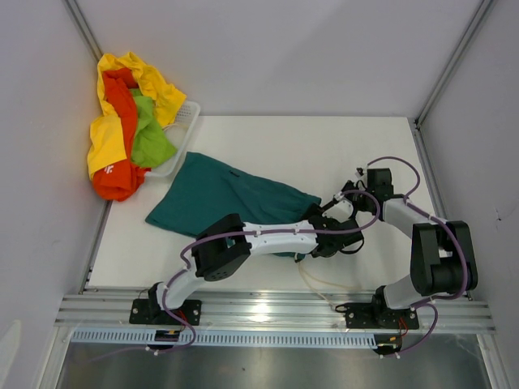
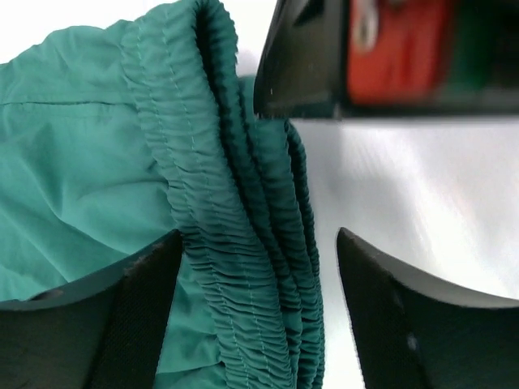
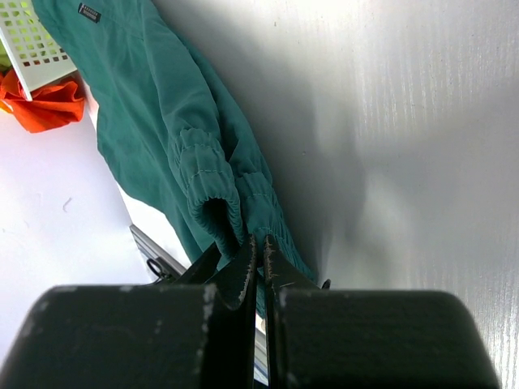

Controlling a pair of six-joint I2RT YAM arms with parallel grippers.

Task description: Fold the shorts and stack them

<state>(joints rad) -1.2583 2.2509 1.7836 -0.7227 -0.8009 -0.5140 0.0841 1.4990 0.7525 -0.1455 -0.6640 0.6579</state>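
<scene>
Teal shorts [image 3: 162,105] bear a small dark label [image 3: 89,11], its writing unreadable.

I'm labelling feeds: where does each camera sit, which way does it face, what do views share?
Top external: overhead behind the bases, facing down at the table; both arms show.
Left wrist: arm-mounted, faces teal shorts' waistband between open left gripper.
Right wrist: arm-mounted, looks down past shut right gripper pinching them.
Shared: teal shorts, all views.
</scene>
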